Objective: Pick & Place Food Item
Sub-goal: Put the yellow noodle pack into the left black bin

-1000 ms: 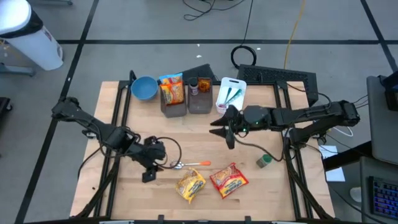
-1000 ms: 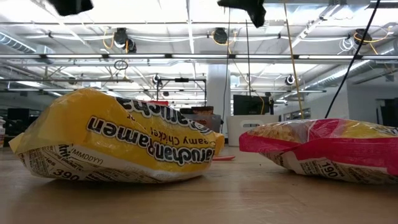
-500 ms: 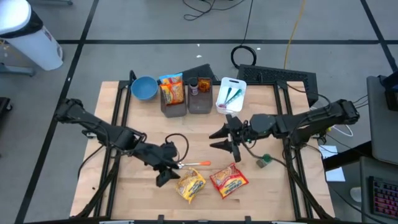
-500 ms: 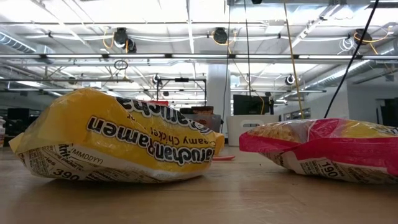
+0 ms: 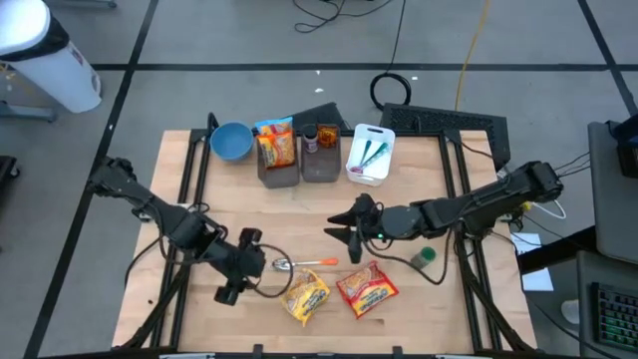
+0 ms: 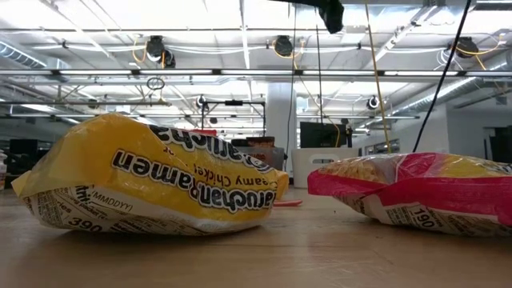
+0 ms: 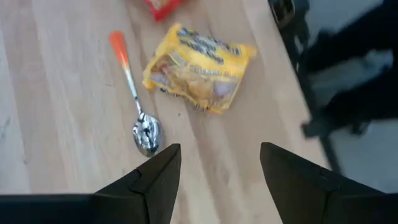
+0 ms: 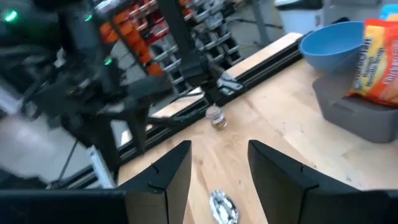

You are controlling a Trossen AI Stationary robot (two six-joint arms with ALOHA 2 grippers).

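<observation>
left tool [image 5: 237,269] fingers apart, holding nothing, yellow ramen pack [image 5: 306,296] at its 4 o'clock on the surface [image 5: 399,299], long axis running 1 to 7, spoon [image 5: 304,263] between them, red ramen pack [image 5: 367,287] just beside, right tool [image 5: 346,223] partly open, up at 1 o'clock

Even, bright overhead light fills the scene — the low view shows rows of ceiling lights [image 6: 240,36] glaring white, washing out the upper part. Shadows on the table [image 5: 399,199] are soft and short. The yellow ramen packet [image 6: 144,180] in the low view is sharp, its lettering upside down, while the tabletop nearest the lens is soft. Both wrist views are smeared by motion blur — worst on the dark shapes far behind the spoon [image 8: 222,207].
</observation>
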